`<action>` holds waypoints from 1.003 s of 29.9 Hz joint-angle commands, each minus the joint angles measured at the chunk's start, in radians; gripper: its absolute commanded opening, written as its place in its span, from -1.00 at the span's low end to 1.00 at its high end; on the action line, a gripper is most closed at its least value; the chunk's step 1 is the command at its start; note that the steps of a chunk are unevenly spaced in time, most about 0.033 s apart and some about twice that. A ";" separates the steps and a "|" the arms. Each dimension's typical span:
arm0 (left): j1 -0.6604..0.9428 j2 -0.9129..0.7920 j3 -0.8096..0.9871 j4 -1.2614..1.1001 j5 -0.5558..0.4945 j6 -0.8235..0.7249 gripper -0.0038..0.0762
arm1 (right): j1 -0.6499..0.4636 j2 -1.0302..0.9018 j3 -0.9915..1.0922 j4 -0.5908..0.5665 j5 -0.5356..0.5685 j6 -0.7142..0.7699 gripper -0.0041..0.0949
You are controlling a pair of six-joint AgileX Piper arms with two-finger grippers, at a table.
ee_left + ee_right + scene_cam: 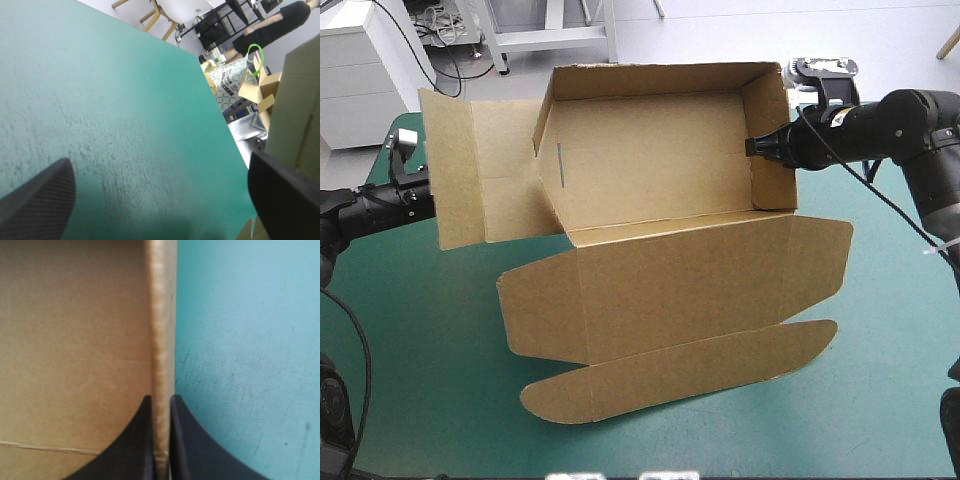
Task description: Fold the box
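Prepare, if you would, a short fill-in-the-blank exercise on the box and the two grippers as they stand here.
1. The right gripper is ____ on a raised wall of the box.
2. The left gripper stands ____, with the teal-green cover showing between its fingers.
3. The box's lid lies ____ on the cover.
Missing words: shut; open; flat.

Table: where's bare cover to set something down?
Free: the strip between the flap and the table's near edge, widening at both near corners. Crowded: the far half, where the box stands with the right gripper on its wall.
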 commanded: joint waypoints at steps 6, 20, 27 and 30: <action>-0.082 -0.087 -0.043 -0.196 0.085 -0.025 0.73 | -0.005 -0.029 -0.030 0.003 -0.114 0.002 -0.96; -0.250 -0.147 -0.206 -0.202 0.080 -0.033 0.73 | -0.005 -0.024 -0.030 -0.046 -0.114 0.002 -0.96; -0.320 -0.147 -0.225 -0.187 0.078 -0.058 0.73 | -0.005 -0.024 -0.030 -0.046 -0.103 0.002 -0.96; -0.320 -0.147 -0.225 -0.177 0.078 -0.060 0.73 | -0.003 -0.024 -0.030 -0.046 -0.099 0.002 -0.96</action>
